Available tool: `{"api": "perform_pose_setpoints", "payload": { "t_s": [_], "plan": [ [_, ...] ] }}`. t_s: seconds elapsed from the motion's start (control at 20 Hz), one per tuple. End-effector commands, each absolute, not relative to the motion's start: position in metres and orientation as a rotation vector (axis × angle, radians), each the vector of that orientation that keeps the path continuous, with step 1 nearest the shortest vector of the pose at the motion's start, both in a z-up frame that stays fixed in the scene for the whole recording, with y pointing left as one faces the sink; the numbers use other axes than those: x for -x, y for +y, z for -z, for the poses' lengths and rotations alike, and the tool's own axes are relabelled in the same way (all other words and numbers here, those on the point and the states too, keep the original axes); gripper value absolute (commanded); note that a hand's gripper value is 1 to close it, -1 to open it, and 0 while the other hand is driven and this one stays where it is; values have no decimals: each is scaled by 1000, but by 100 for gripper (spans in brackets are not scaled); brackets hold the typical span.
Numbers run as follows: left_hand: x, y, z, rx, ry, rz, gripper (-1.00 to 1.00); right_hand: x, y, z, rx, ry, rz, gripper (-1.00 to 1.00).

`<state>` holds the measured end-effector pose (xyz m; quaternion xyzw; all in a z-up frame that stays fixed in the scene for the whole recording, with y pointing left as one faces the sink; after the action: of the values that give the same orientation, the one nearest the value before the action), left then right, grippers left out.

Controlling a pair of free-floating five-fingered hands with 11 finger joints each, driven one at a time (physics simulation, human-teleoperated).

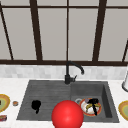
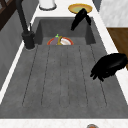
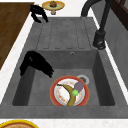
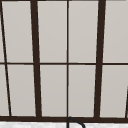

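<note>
Plate, red-rimmed and carrying a banana and a purple vegetable, lies flat on the floor of the sink basin, beside the drain, where the walls keep it from sliding. Right hand hangs over the basin's near wall, fingers relaxed and drooping toward the plate without touching it. Left hand hovers above the sink's ribbed drainboard, fingers loosely curled, holding nothing.
</note>
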<state>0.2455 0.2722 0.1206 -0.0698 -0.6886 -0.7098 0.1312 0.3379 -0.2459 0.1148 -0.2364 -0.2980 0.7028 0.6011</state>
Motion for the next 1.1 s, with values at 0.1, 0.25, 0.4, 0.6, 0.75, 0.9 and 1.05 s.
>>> {"api": "perform_pose_setpoints", "payload": {
  "t_s": [0.1, 0.25, 0.4, 0.6, 0.75, 0.9, 1.05],
  "plan": [
    [-246, 272, -121, 203, -1999, 2061, 0, -338, -246, -102, 493, -707, -1773, -100],
    [-246, 272, -121, 203, -1999, 2061, 0, -338, -246, -95, 461, -724, -1789, -100],
    [-246, 272, -121, 203, -1999, 2061, 0, -338, -246, -88, 431, -725, -1800, -100],
    [-246, 272, -121, 203, -1999, 2061, 0, -352, -245, -79, 383, -660, -1774, -100],
    [-246, 272, -121, 203, -1999, 2061, 0, -364, -244, -78, 321, -603, -1750, -100],
    [-246, 272, -121, 203, -1999, 2061, 0, -372, -244, -79, 252, -551, -1740, -100],
    [-246, 272, -121, 203, -1999, 2061, 0, -378, -247, -84, 260, -609, -1766, -100]
  ]
}}
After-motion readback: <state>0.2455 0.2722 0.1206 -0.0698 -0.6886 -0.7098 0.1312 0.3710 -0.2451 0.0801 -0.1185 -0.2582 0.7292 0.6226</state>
